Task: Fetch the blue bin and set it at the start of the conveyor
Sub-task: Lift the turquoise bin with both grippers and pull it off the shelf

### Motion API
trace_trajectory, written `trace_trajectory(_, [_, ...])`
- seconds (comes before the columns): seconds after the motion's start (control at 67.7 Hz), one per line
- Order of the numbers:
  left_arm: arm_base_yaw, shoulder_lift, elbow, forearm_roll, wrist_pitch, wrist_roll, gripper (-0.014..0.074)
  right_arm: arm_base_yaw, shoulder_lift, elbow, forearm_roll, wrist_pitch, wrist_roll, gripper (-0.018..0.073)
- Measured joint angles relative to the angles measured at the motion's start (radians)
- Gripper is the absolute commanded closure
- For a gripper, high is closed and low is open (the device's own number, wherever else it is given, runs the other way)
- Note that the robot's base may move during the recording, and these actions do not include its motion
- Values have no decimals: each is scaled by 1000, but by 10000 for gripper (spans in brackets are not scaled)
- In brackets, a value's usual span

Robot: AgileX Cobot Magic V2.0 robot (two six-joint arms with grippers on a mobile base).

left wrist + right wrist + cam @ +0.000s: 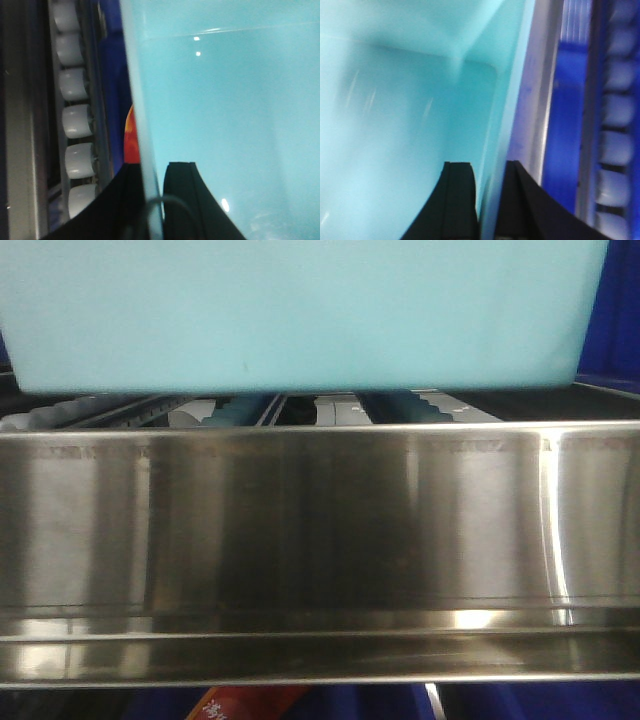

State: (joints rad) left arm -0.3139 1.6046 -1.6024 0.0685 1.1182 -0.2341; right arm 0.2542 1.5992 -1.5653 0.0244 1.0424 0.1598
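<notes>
Probably a warehouse: white-roller shelf (75,120) and steel tray (320,530).

Front-facing view: set low, aimed straight ahead and level, very near a steel tray edge (320,530) filling the lower 2/3 of the picture. Above it, only the near wall of the blue bin (300,310), cropped at the top and at the left.

Left wrist view: looks along the left claw (154,170) from just behind, hard against 1 bin wall. Bin's inside on the picture's right, white rollers (75,120) on its left.

Right wrist view: looks along the right claw (487,167), equally close and blurred. Bin's inside on the picture's left, a dark blue bin (565,125) on its right.

Shared by all 3: the blue bin and the rollers.
</notes>
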Motion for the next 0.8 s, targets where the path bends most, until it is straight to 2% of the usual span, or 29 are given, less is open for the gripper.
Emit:
trace_trajectory(0.369, [-45, -231, 0, -3, -4, -2, 708, 6, -229, 0, 8, -12, 2, 711])
trace_trajectory(0.798, [-49, -256, 0, -11, -4, -4, 708, 8, -258, 0, 12, -14, 4, 711])
